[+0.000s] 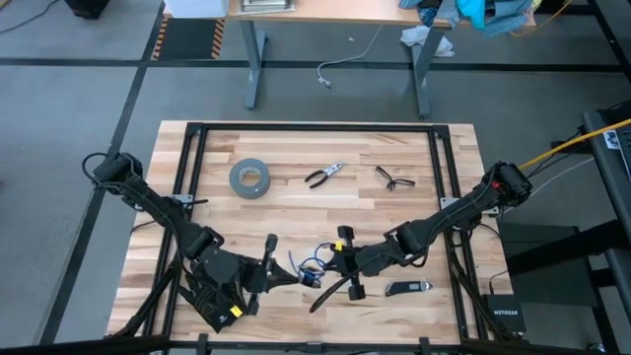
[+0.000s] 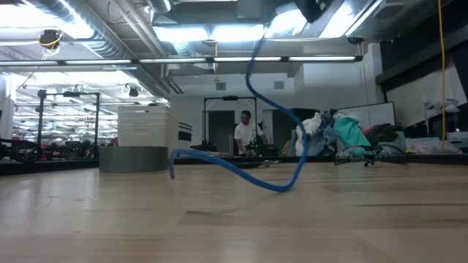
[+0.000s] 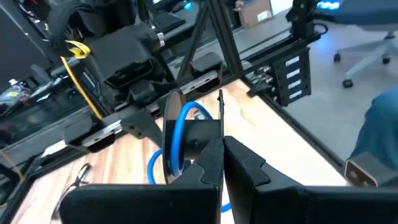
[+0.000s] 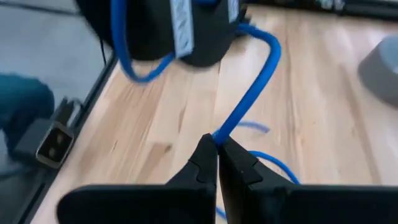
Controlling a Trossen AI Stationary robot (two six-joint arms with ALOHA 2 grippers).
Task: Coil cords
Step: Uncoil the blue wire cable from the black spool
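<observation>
Near the front edge of the table [image 1: 296, 212], both grippers meet at the cords [image 1: 314, 266], a small black spool of blue cord held up off the table at front centre. Left gripper [image 1: 286, 275] comes in from the front-left with fingers pressed together, pinching the rim of the black spool; the left wrist view shows a blue loop [image 3: 177, 140] standing up right at its fingertips [image 3: 214, 158]. Right gripper [image 1: 335, 258] reaches in from the right, fingers clamped on a blue strand that runs up and away from the tips [image 4: 216, 149] in the right wrist view. Low view shows the blue cable lifted in an arc off the wood. Just right of the grippers lies a small black folding tool [image 1: 407, 287]. Further back: grey tape roll [image 1: 250, 177], pliers [image 1: 323, 176], a small black clip-like tool [image 1: 394, 178].
</observation>
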